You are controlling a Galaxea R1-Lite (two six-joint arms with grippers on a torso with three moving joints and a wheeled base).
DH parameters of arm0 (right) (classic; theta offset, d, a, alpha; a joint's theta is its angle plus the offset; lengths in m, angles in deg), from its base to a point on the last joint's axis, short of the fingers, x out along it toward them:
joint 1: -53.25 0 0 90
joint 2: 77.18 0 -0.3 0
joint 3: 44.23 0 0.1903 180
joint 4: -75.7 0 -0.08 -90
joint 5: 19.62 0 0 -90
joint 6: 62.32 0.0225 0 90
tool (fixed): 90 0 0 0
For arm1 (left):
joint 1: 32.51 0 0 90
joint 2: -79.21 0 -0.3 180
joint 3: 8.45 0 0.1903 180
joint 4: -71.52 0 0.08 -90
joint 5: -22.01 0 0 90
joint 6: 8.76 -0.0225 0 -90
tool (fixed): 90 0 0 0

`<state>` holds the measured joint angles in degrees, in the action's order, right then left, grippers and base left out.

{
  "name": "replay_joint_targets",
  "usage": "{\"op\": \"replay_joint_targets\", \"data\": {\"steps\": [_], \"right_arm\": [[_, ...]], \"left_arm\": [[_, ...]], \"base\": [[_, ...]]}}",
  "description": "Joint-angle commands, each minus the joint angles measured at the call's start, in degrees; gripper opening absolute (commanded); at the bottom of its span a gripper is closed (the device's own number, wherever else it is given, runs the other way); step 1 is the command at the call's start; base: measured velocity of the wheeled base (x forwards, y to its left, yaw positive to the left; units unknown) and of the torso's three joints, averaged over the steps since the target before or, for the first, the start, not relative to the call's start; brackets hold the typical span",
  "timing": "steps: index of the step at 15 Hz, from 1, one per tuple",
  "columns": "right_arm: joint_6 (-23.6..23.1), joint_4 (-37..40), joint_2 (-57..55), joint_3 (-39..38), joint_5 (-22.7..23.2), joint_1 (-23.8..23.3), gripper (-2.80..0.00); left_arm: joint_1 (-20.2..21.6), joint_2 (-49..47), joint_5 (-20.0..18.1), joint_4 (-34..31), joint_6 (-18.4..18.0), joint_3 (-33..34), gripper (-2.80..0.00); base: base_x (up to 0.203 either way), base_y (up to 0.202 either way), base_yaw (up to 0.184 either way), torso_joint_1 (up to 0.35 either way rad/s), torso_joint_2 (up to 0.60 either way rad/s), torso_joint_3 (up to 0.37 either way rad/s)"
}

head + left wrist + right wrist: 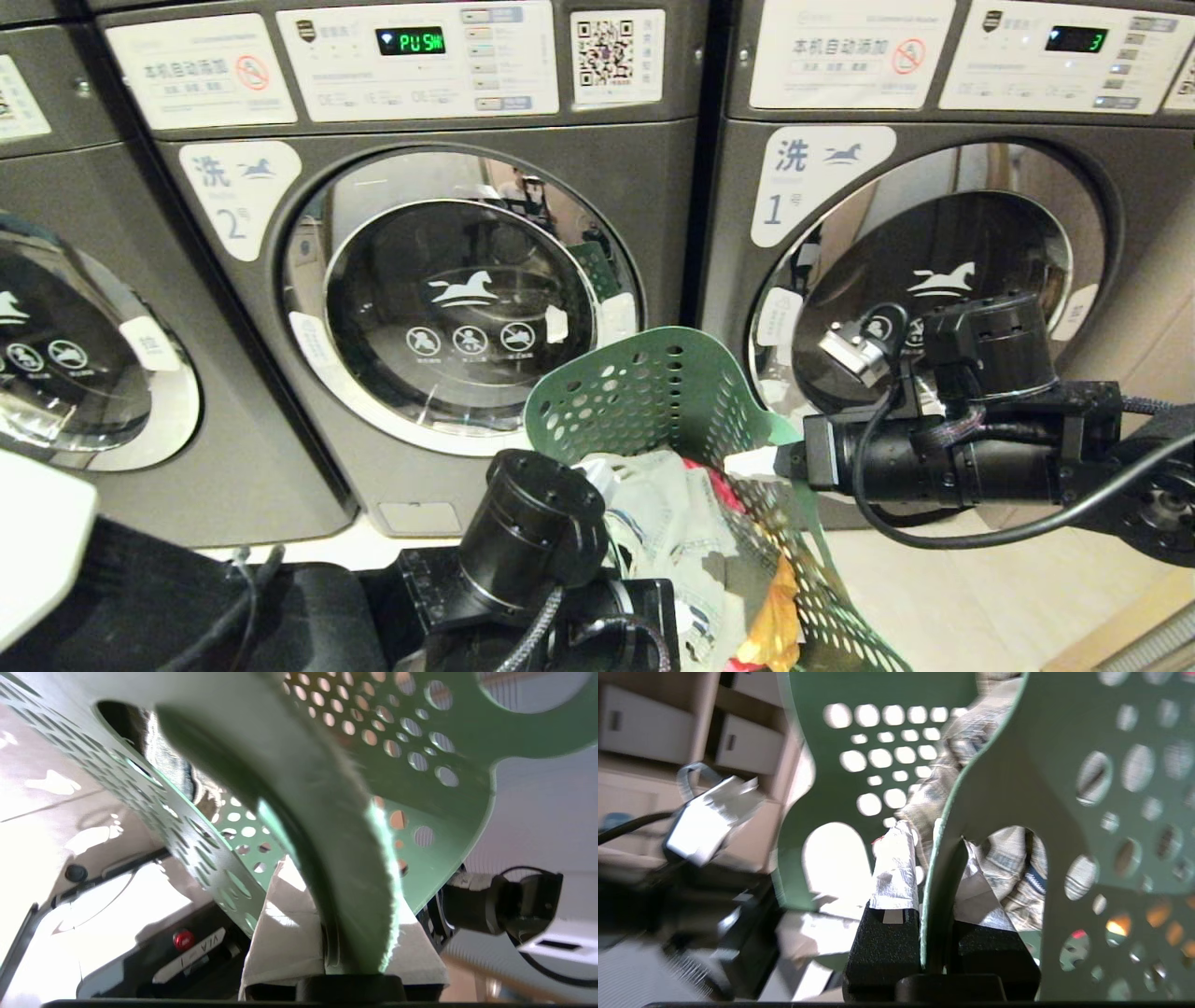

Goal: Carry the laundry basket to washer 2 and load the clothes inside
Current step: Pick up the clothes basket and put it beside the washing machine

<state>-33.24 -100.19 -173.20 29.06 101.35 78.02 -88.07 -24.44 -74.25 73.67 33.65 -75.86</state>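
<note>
The laundry basket, green and full of round holes, hangs tilted between my two arms in front of the washers. My right gripper is shut on its right rim, one taped finger on each side of the wall; its white tips show in the head view. My left gripper is shut on the opposite rim. The clothes lie inside: faded denim, a bit of red, a yellow-orange piece. Washer 2 stands just left of the basket, its round glass door shut.
Washer 1 stands right of washer 2, behind my right arm, door shut. A third washer is at the far left. My black left arm fills the lower left. Pale floor shows at the lower right.
</note>
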Motion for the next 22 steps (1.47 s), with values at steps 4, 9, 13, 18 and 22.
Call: {"op": "replay_joint_targets", "data": {"steps": [4,9,13,18,22], "right_arm": [[0.32,-0.07,-1.11,-0.64,-6.83,-1.99,-2.80],[0.09,0.14,-1.27,-1.14,-7.35,-10.50,-2.80],[-0.07,0.08,-1.27,-2.60,-7.32,-16.01,-2.80],[-0.15,-0.02,-1.27,-3.92,-7.29,-20.51,-2.80],[-0.07,-0.08,-0.92,-4.64,-7.32,-21.61,-2.80]], "left_arm": [[0.30,-7.16,-0.16,-0.23,-0.97,-7.18,-2.80],[0.72,-14.83,-0.24,-0.76,-3.02,-16.15,-2.80],[0.51,-18.77,-0.34,-0.83,-3.47,-21.09,-2.80],[-1.31,-23.01,-0.34,-0.82,-4.62,-27.01,-2.80],[-2.21,-24.23,-0.45,-3.83,-4.71,-29.46,-2.80]], "base": [[0.000,-0.002,0.044,0.000,0.00,0.001],[0.000,0.000,0.000,0.000,0.00,0.000],[0.000,0.000,0.000,0.000,0.00,0.000],[0.000,0.000,0.000,0.000,0.00,0.000],[0.000,0.000,0.000,0.000,0.00,0.000]]}}
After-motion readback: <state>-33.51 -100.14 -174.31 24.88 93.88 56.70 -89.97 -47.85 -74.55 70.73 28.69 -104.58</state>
